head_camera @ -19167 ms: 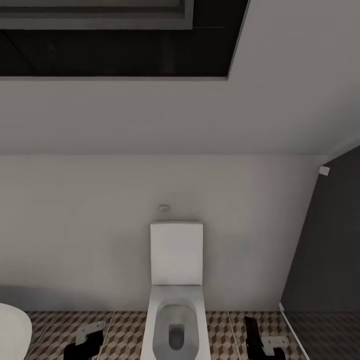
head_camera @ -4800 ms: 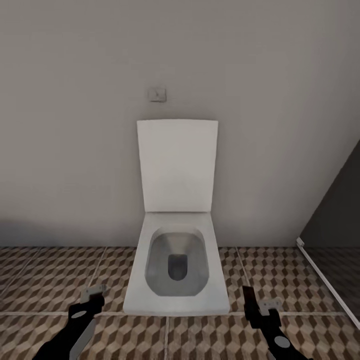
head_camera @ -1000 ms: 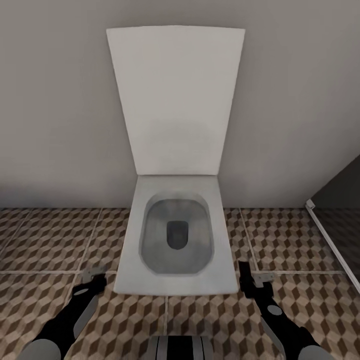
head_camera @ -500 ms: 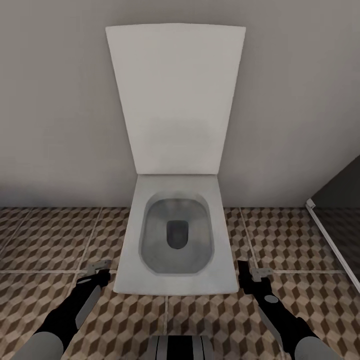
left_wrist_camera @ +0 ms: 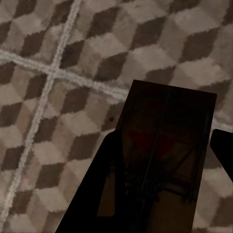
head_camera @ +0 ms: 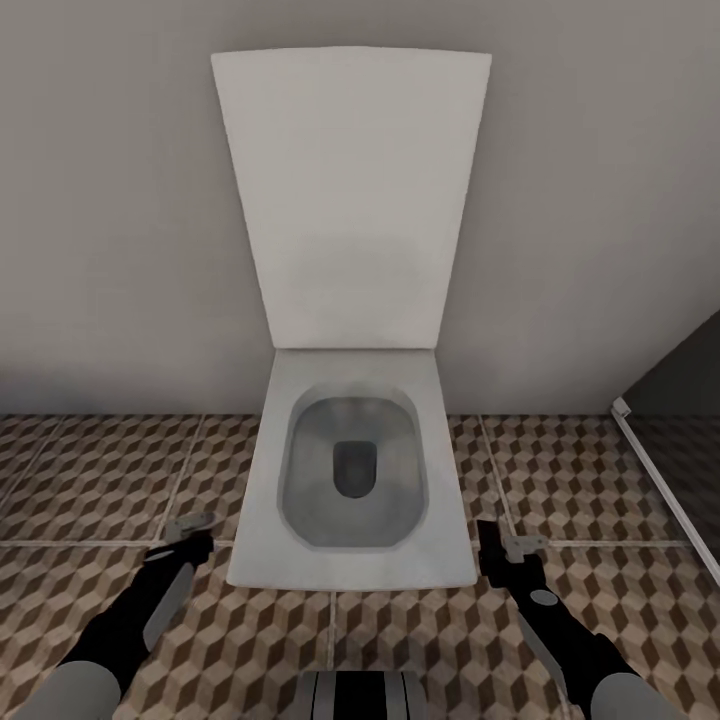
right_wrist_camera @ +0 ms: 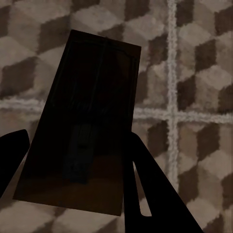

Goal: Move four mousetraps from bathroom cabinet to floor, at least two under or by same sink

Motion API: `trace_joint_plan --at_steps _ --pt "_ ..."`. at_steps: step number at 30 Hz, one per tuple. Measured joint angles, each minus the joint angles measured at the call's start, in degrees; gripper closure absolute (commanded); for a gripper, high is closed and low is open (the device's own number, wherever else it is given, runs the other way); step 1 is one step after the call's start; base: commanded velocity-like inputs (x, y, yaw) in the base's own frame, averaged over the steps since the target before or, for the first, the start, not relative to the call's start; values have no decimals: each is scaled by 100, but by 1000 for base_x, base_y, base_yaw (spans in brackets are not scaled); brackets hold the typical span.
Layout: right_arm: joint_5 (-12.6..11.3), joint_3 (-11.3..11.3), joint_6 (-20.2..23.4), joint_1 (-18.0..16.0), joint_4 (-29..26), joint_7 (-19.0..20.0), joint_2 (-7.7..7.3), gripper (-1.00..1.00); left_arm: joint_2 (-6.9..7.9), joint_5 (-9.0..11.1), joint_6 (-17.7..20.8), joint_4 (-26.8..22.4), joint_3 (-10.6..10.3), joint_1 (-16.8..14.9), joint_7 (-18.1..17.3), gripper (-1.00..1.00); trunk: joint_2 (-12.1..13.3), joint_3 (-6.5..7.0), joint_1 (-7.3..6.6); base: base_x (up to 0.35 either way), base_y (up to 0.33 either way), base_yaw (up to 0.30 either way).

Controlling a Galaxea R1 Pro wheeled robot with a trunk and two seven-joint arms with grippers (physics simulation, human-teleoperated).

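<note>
One mousetrap (left_wrist_camera: 167,145), a dark flat board with thin wire parts, sits clamped between the fingers of the left pincer (left_wrist_camera: 162,160), held above the bathroom floor (left_wrist_camera: 58,73) where two grout lines cross. A second mousetrap (right_wrist_camera: 85,121) is gripped the same way in the right pincer (right_wrist_camera: 77,165), also over a grout crossing. From the head view, the left pincer (head_camera: 188,535) and right pincer (head_camera: 505,550) hang low on either side of a white toilet (head_camera: 350,470) (lid raised against the wall), with open patterned tile beside each. A dark panel (head_camera: 680,420) with a pale lower edge bounds the floor to the right.
</note>
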Motion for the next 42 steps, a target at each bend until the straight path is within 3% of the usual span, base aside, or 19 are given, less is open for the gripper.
trace_joint_plan --at_steps 7,11,18,27,42 --pt "0 -15 -7 0 -1 -4 -3 100 -46 -9 -8 -20 87 0 4 100 0 0 0 0 0 0" --pt "1 -132 -193 0 4 -1 -3 100 -73 -6 -68 -21 92 0 -7 100 0 0 0 0 0 0" --pt "-7 -206 -470 0 37 38 -4 100 -51 -8 -621 16 96 3 -22 100 0 0 0 0 0 0" --pt "0 -211 -498 0 36 26 -4 100 -51 5 -686 28 95 3 -20 100 0 0 0 0 0 0" --pt "1 -211 -493 0 34 10 -3 100 -27 -13 -672 31 125 2 -15 100 -19 -310 36 0 0 0"
